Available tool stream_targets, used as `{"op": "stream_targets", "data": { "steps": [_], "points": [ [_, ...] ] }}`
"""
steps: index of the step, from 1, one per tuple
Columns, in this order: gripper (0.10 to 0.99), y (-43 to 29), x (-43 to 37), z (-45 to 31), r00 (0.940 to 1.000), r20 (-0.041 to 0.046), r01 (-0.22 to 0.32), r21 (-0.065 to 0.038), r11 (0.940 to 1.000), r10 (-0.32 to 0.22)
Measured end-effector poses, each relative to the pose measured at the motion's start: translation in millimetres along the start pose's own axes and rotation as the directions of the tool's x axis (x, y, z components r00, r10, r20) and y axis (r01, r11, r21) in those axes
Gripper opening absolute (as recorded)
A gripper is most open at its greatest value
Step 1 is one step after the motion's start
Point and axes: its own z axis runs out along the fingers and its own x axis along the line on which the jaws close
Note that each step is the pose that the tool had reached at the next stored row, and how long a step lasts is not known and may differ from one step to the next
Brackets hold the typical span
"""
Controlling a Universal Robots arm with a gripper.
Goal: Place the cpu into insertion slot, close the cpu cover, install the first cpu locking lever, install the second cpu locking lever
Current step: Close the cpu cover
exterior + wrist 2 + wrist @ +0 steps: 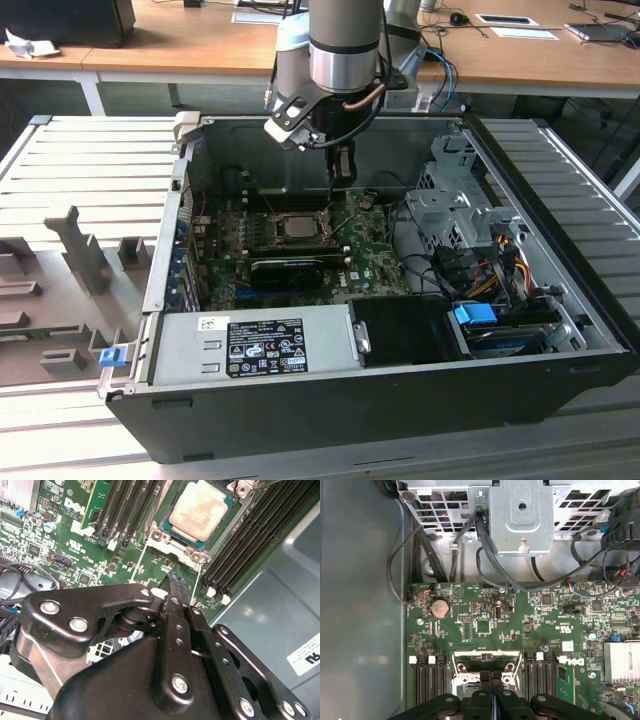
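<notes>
Exterior view: a silver-and-grey robot arm [345,45] reaches straight down from the upper centre into an open black computer case [400,400]. Its black claw [343,180] is clenched on nothing, fingertips pressed together close over the green circuit board [370,255], just beside the socket on the exterior view's right. The small flat square cpu [297,224] lies level with its silvery-beige metal top facing up, seated in the square black insertion slot [275,226]. In the second wrist view the thin metal-frame cpu cover [177,545] lies flat around it. The case rests on a ribbed grey tabletop [90,170] and also holds a silver power supply [180,345], a grey drive cage [450,205] and cables [500,255].
</notes>
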Motion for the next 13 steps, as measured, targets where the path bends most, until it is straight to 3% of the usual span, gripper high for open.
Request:
{"op": "stream_targets", "data": {
  "steps": [13],
  "points": [
    [0.106,17.3,0.6,1.3,1.0,-0.0001,0.0,0.0,1.0,0.0]
  ]
}}
